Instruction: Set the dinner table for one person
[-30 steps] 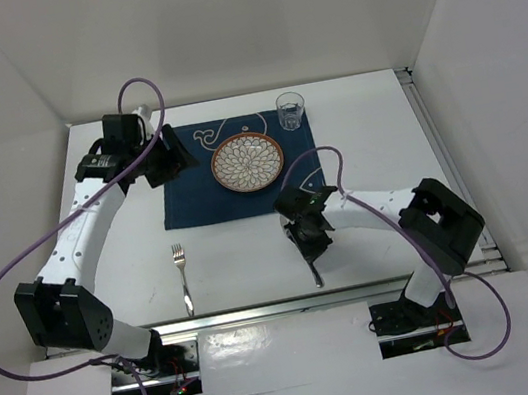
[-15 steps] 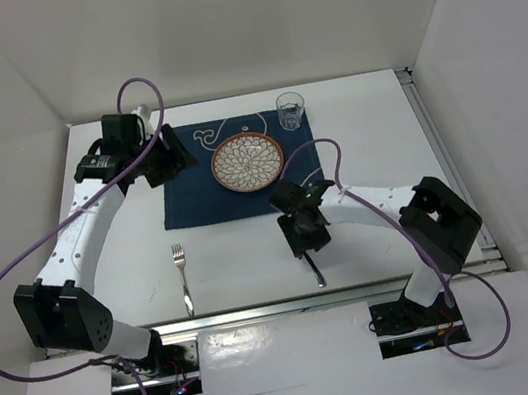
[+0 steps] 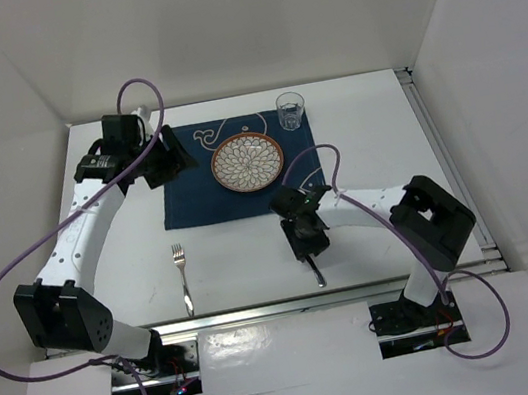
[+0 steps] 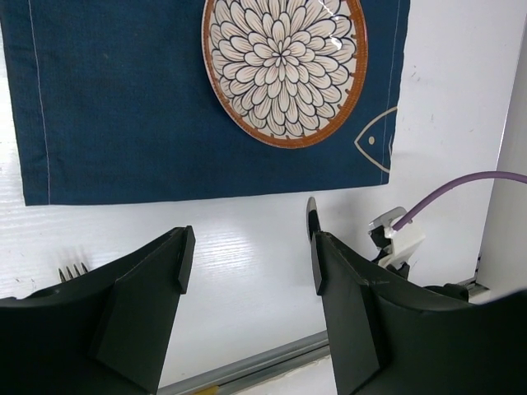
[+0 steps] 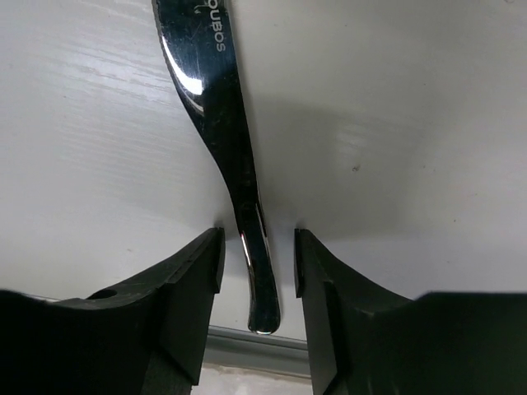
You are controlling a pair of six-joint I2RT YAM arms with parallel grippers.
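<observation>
Counter (image 3: 233, 253) under both arms partly set: plate (image 3: 248, 161) and glass (image 3: 290, 110) on mat (image 3: 193, 194) at 12 o'clock, fork (image 3: 183, 277) unplaced at 7, right pincer (image 5: 257, 239) apart astride utensil (image 5: 239, 181), left pincer (image 4: 249, 234) apart, empty.

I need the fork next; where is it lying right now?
In the top view the fork lies on the bare white dinner table, left side, between the whale mat's near-left corner and the near-edge rail.

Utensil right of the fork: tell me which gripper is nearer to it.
Right. The right gripper has its open fingers straddling the utensil handle; the left gripper hovers far off, by the blue mat edge.
</observation>
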